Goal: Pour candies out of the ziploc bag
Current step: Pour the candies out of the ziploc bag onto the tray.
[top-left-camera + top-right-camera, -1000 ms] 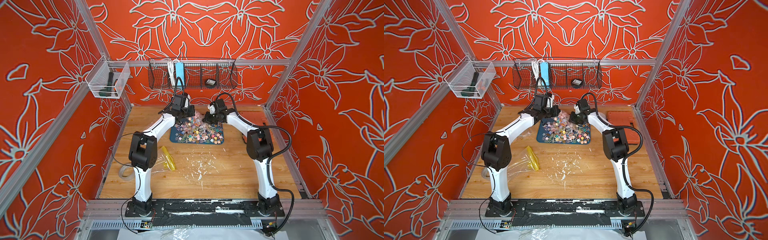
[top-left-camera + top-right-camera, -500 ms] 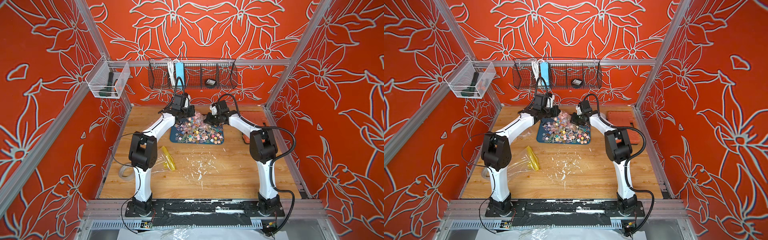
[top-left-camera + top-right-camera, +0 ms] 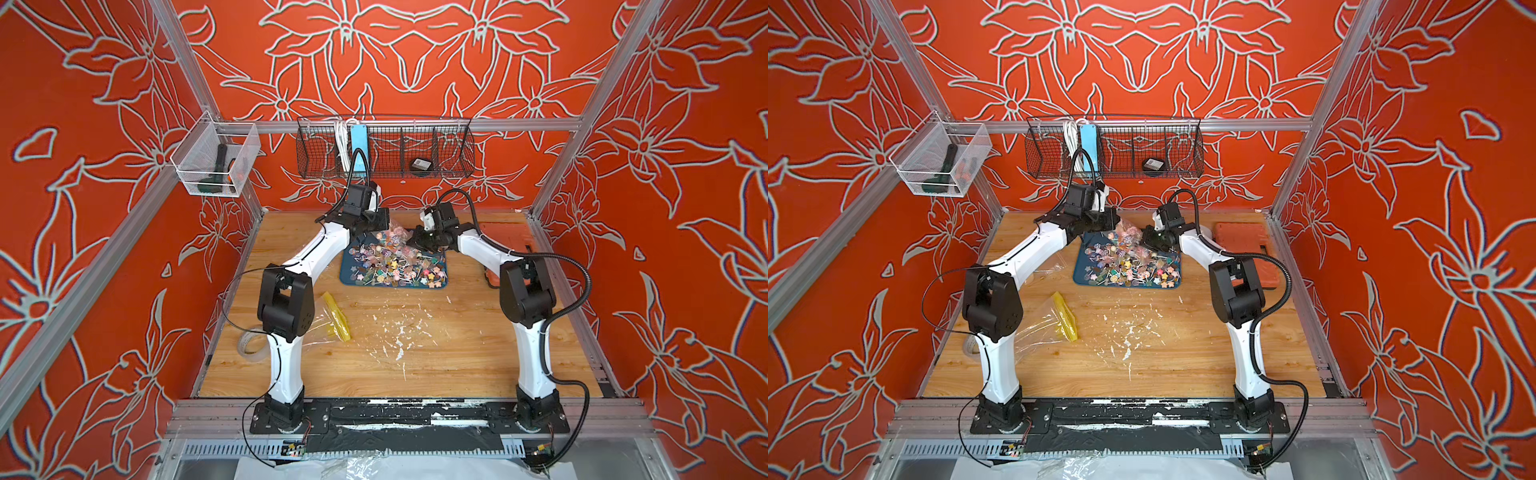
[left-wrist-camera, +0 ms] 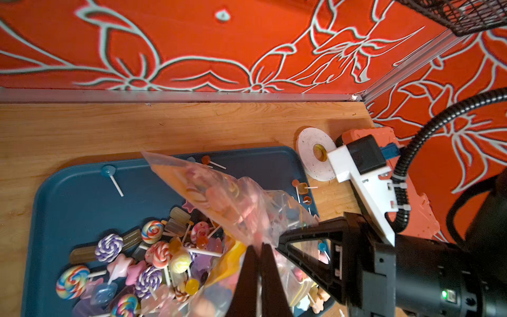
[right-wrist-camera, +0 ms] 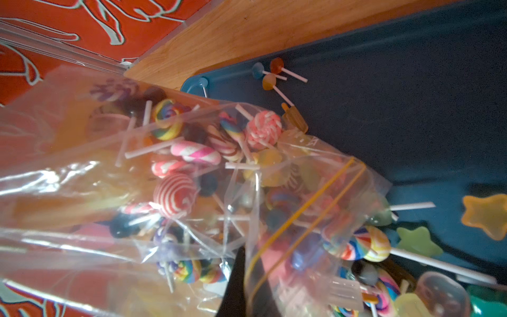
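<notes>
Lying nearest, left of centre, is a spare empty bag (image 3: 334, 316). Beyond it, candies (image 3: 395, 266) heap on the blue tray (image 3: 347, 279). Farther back, the left gripper (image 4: 259, 247) and right gripper (image 5: 247, 263) both pinch the part-full ziploc bag (image 4: 219, 197). Tilting it rightward could spill candies past the tray's far-right rim.

The place is a laboratory robot cell. Aluminium bars (image 3: 519, 124) hold walls (image 3: 415, 54) printed with orange flowers around a wooden table (image 3: 457, 357), and two white robot arms (image 3: 286, 365) are bolted to a black base plate (image 3: 340, 417). A wire basket (image 3: 453, 149) holds a power strip (image 3: 358, 139).
</notes>
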